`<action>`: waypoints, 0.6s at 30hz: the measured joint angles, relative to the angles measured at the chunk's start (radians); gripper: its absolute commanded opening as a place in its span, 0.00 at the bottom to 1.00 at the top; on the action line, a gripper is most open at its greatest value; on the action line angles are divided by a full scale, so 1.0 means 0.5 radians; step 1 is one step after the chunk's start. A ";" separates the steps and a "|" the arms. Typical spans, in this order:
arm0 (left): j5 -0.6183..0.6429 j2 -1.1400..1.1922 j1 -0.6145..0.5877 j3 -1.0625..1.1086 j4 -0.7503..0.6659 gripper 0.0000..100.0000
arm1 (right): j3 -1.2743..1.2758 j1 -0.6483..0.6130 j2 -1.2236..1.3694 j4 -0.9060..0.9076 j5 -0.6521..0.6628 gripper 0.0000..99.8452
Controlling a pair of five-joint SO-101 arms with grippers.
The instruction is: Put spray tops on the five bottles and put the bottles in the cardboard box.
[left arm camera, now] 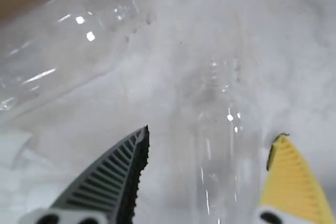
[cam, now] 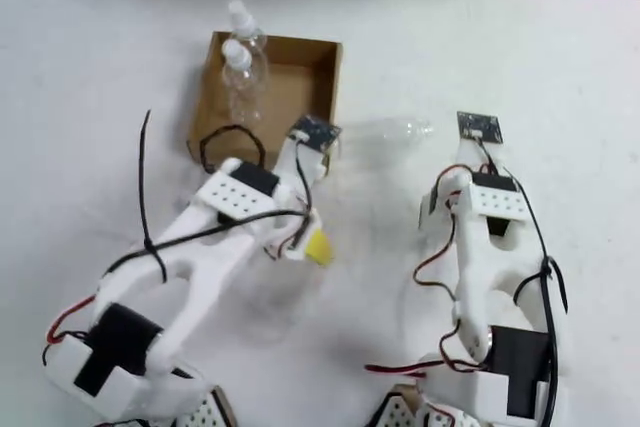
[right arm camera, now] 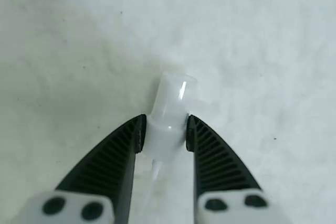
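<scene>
Brown cardboard box (cam: 305, 82), clear bottles (cam: 245, 87), white table (cam: 520, 37), milky spray top (right arm camera: 169, 114); the left gripper (left arm camera: 215, 131) has ribbed fingers (left arm camera: 294, 182), one yellow, one grey.

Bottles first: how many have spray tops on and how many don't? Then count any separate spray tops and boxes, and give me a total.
Bottles with spray tops: 2
Bottles without tops: 2
Separate spray top: 1
Cardboard box: 1
Total: 6
</scene>
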 measured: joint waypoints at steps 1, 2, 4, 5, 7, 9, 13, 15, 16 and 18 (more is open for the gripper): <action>-0.015 0.006 0.000 0.000 0.000 0.34 | 0.000 0.000 0.000 0.000 0.000 0.02; -0.031 0.028 0.000 0.000 0.000 0.34 | 0.000 0.000 0.000 0.000 0.000 0.02; -0.055 0.120 0.000 0.000 0.000 0.34 | 0.000 0.000 0.000 0.000 0.000 0.02; -0.058 0.172 0.000 -0.015 0.000 0.34 | 0.000 -0.003 0.000 0.000 0.000 0.02; -0.061 0.276 0.000 -0.086 0.000 0.34 | 0.000 -0.006 0.000 0.000 0.000 0.02; -0.058 0.356 0.000 -0.153 0.000 0.34 | 0.000 -0.006 0.000 0.000 0.000 0.02; -0.058 0.442 0.000 -0.242 0.000 0.26 | 0.000 -0.006 0.000 0.000 0.000 0.02; -0.058 0.442 0.000 -0.255 0.000 0.19 | 0.000 -0.006 0.000 0.000 0.000 0.02; -0.058 0.442 0.000 -0.255 0.000 0.16 | 0.000 -0.006 0.000 0.000 0.000 0.02; -0.058 0.442 0.000 -0.255 0.000 0.09 | 0.000 -0.006 0.000 0.000 0.000 0.02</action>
